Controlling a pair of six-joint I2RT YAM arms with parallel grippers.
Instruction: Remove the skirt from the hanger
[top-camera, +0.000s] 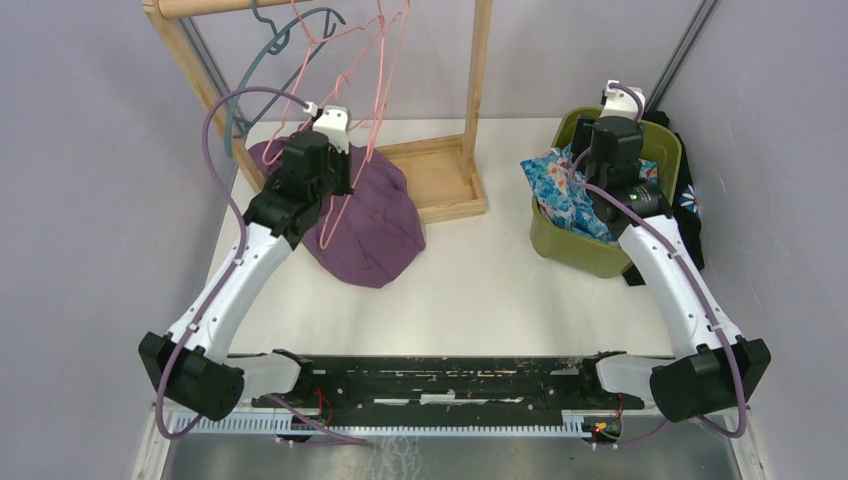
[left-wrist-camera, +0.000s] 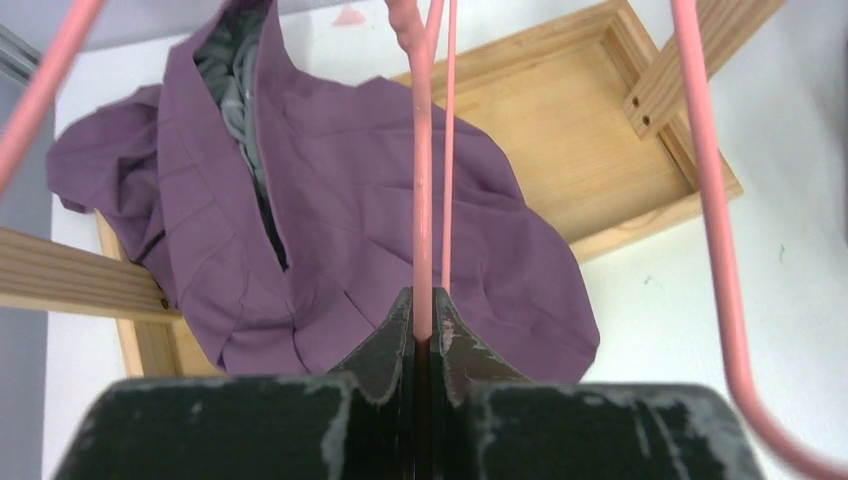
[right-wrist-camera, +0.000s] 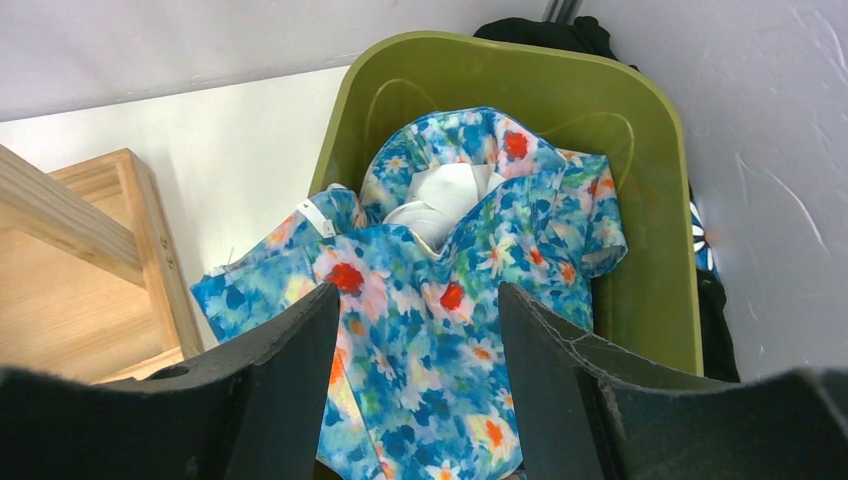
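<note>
Left gripper pinched pink hanger wire. Beyond, purple skirt lay heaped across table and rack base (apparently free of hanger). Step looked nearly done; next move called for releasing hanger. Right gripper spread, idle over green bin.

Bright even light, soft shadows, wrist views blurred up close

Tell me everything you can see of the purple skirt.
The skirt is purple pleated cloth with a grey lining showing at its open waist. It lies crumpled in a heap, partly on the table and partly over the rack base. It looks off the pink hanger, which the left gripper holds above it.
</note>
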